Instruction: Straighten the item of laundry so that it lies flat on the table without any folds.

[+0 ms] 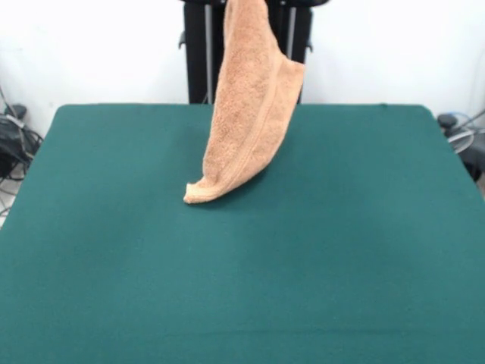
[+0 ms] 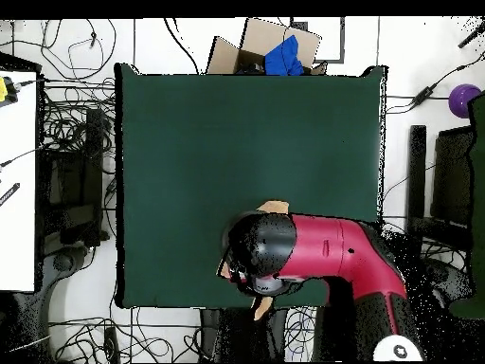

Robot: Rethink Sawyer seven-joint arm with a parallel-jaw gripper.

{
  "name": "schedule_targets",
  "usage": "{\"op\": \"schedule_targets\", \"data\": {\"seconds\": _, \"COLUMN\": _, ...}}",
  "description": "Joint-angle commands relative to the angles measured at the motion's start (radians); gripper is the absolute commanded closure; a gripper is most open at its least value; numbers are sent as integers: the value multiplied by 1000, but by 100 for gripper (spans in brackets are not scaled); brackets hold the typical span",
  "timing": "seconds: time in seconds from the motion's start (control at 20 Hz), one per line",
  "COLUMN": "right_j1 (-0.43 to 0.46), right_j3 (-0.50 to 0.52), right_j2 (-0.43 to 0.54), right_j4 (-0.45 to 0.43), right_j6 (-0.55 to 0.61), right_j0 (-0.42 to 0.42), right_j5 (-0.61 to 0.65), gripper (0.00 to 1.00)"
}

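Note:
The item of laundry (image 1: 246, 114), a light orange-tan terry towel, hangs in a long drooping fold from above the front view's top edge. Its lower corner (image 1: 198, 193) rests crumpled on the dark green table (image 1: 341, 250), a little behind the middle. In the overhead view the red and black arm end (image 2: 260, 254) sits over the table's (image 2: 237, 133) near edge, and only small bits of towel (image 2: 273, 207) peek out around it. The gripper is hidden beneath that arm end. The raised towel hangs from it, so it is shut on the towel.
A cardboard box with something blue in it (image 2: 265, 49) stands beyond the table's far edge. Cables lie all around the floor. A white bench (image 2: 17, 171) stands at the left and a purple ball (image 2: 464, 98) at the right. The black pedestal posts (image 1: 198, 53) stand behind the towel.

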Motion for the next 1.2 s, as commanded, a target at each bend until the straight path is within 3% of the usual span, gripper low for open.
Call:
{"op": "schedule_targets", "data": {"seconds": 0.05, "right_j1": 49, "right_j3": 97, "right_j2": 31, "right_j4": -35, "right_j6": -55, "right_j0": -4, "right_j5": -56, "gripper": 100}}
{"op": "schedule_targets", "data": {"seconds": 0.7, "right_j1": 74, "right_j3": 139, "right_j2": 54, "right_j4": -100, "right_j6": -151, "right_j0": -92, "right_j5": -205, "gripper": 100}}
{"op": "schedule_targets", "data": {"seconds": 0.8, "right_j1": 90, "right_j3": 143, "right_j2": 81, "right_j4": -83, "right_j6": -172, "right_j0": -119, "right_j5": -283, "gripper": 100}}
{"op": "schedule_targets", "data": {"seconds": 1.05, "right_j1": 159, "right_j3": 193, "right_j2": 167, "right_j4": -164, "right_j6": -244, "right_j0": -231, "right_j5": -631, "gripper": 100}}
{"op": "schedule_targets", "data": {"seconds": 1.2, "right_j1": 148, "right_j3": 215, "right_j2": 236, "right_j4": -145, "right_j6": -246, "right_j0": -293, "right_j5": -648, "gripper": 100}}
